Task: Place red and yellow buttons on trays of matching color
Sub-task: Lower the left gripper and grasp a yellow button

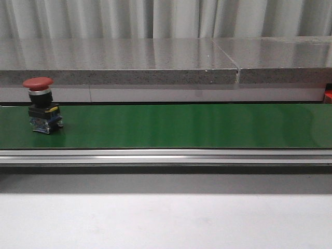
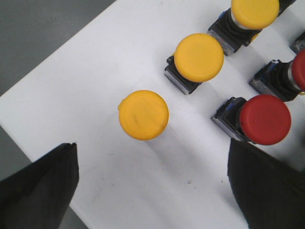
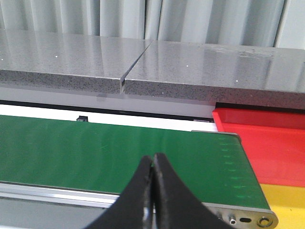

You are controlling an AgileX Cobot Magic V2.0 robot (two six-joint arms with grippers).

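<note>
One red button (image 1: 41, 105) stands upright at the left end of the green belt (image 1: 176, 126), cap up, its long axis vertical, black and blue body beneath — nothing else on the belt around it. Behind the belt runs a grey stone ledge (image 1: 155, 62).

The left gripper (image 2: 152, 186) hangs wide open over a white surface (image 2: 76, 95), nothing between its dark fingers (image 2: 40, 191). Below it stand three yellow buttons (image 2: 143, 115) in a diagonal row, caps facing the camera, and two red ones (image 2: 265, 119) beside them near the edge of view, all apart.

The right gripper (image 3: 153, 191) is closed, fingertips touching, empty, above the belt's right end. Just beyond that end lie the red tray (image 3: 267, 143) and, nearer, the yellow tray (image 3: 286, 205).
</note>
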